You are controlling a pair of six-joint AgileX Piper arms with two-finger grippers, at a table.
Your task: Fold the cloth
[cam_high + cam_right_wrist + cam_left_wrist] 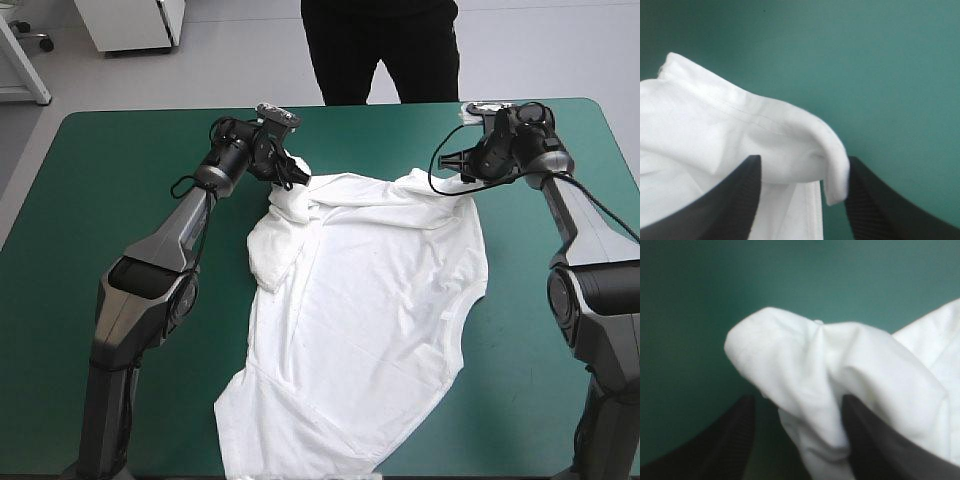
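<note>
- Broadly, the white T-shirt point(370, 320) lies spread along the middle of the teal-green surface point(120, 160). It runs from near the far edge down to the near edge.
- Its body is mostly flat with soft wrinkles. On the side toward the left arm a strip of cloth is doubled over on itself, and the far end is rumpled and slightly raised.
- At the 2 far corners of the T-shirt, 1 arm meets the cloth on each side.
- At the far corner on the left side are the left fingers point(288, 170). In the left wrist view those black fingers point(730, 440) stand apart, released, and a rounded hump of white cloth rises between them and lies against 1 of them.
- At the far corner on the right side are the right fingers point(455, 162). In the right wrist view these fingers point(890, 210) are also spread, not clenched, and a hemmed fold of the T-shirt curls down into the gap.
- Ahead of both pairs of fingers white cloth shows, with bare teal-green surface beyond it.
</note>
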